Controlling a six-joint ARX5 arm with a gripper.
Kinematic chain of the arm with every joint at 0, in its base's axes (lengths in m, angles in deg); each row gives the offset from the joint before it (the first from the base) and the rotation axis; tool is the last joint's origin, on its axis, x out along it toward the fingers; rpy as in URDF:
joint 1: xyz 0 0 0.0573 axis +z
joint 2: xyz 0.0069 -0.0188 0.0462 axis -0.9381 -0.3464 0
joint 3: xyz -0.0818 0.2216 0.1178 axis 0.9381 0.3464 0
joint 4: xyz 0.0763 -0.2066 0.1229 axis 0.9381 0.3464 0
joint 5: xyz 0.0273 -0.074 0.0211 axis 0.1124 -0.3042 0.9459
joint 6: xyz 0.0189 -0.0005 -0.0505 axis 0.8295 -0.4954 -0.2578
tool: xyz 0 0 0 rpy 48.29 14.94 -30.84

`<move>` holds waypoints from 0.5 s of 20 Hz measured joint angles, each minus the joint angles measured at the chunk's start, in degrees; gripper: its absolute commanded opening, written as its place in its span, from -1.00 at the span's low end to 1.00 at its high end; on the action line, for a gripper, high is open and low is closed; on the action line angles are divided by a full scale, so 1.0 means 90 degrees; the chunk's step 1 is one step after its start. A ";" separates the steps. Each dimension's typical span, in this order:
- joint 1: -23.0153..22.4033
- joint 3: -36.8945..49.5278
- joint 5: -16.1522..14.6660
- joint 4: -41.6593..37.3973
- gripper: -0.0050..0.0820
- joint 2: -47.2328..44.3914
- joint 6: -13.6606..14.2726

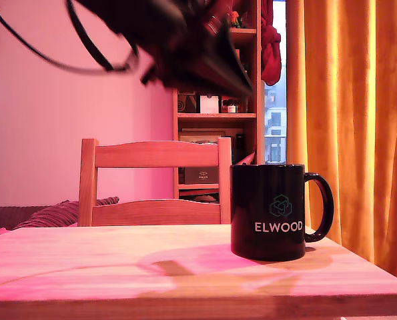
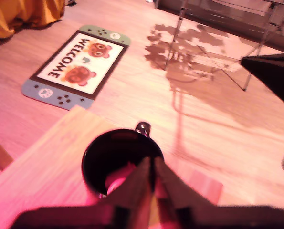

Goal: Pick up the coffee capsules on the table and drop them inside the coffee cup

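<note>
The gripper (image 2: 152, 174) hangs high above the coffee cup (image 1: 268, 212), its fingers pressed together with nothing visibly held, the cup directly beneath it on the table (image 1: 118, 267), and no capsules showing there, so the task looks nearly done.

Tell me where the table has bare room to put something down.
In the exterior view the table is bare from its left edge across to the black ELWOOD mug. The mug stands near the right corner, leaving only a narrow strip by its handle. The gripper hangs above the mug's mouth, jaws together.
</note>
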 measured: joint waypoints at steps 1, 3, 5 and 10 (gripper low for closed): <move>0.0032 0.0000 -0.0022 0.0066 -0.94 0.0027 0.0083; 0.0146 0.0000 -0.0189 0.0039 -0.94 0.0034 0.0163; 0.0323 0.0024 -0.0262 0.0019 -0.94 0.0080 0.0223; 0.1173 0.0578 -0.0294 -0.0408 -0.94 0.0600 0.0323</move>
